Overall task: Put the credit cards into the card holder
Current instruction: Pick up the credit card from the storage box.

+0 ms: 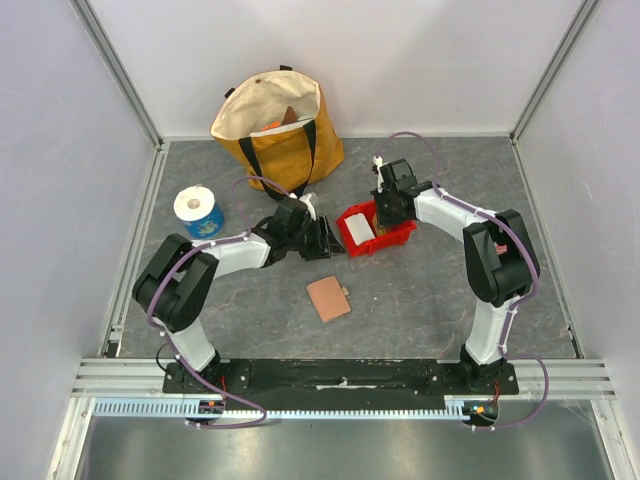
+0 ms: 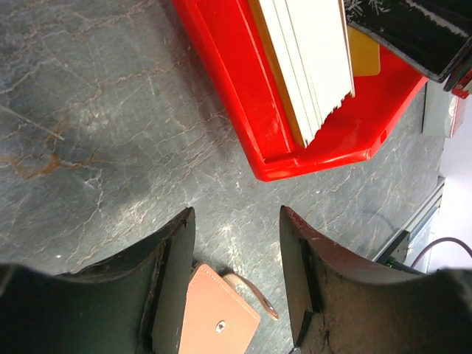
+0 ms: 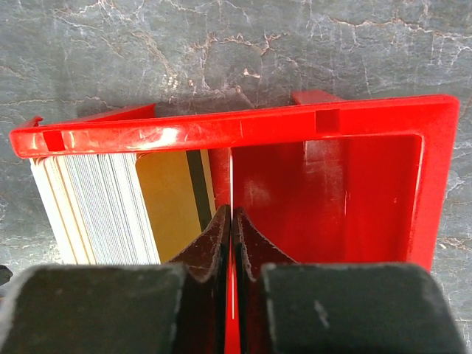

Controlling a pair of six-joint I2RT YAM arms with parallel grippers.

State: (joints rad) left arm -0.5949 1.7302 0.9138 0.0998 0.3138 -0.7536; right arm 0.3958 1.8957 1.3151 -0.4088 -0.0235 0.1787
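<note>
A stack of credit cards [image 1: 363, 230] stands on edge in a red bin [image 1: 397, 238]. In the right wrist view the stack [image 3: 96, 206] fills the bin's [image 3: 221, 131] left part, with a yellowish card [image 3: 166, 199] beside it. My right gripper [image 3: 231, 214] is shut on one thin yellowish card [image 3: 231, 177], seen edge-on, inside the bin. The tan card holder [image 1: 328, 298] lies closed on the table in front of the bin. My left gripper [image 2: 236, 210] is open and empty, above the table between the bin [image 2: 221, 66] and the holder [image 2: 217, 313].
A yellow tote bag [image 1: 280, 125] stands at the back. A roll of tape on a blue base [image 1: 199, 211] sits at the left. The right gripper [image 2: 413, 29] shows over the bin in the left wrist view.
</note>
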